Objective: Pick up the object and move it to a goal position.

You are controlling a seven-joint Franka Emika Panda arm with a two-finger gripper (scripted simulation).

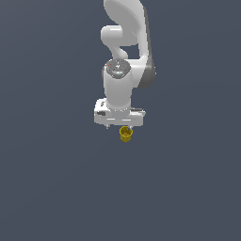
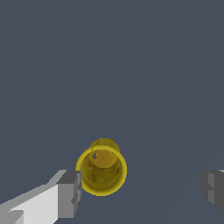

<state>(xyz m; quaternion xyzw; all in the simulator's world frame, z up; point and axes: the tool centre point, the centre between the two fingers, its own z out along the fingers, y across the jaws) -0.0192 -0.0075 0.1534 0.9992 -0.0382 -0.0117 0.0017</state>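
Note:
The object (image 1: 125, 134) is a small yellow cup with a rim, standing on the flat grey ground just below the white hand of the arm in the exterior view. From the wrist view I look down into its hollow inside (image 2: 102, 170). My gripper (image 2: 140, 190) is open, its fingers spread wide. One fingertip (image 2: 70, 192) sits right beside the cup's rim, the other fingertip (image 2: 214, 189) is far off on the opposite side. In the exterior view the gripper (image 1: 118, 127) hangs just above the cup, and nothing is held.
Flat grey ground (image 1: 56, 188) surrounds the cup on all sides. The white arm (image 1: 123, 42) rises behind the hand toward the top of the exterior view.

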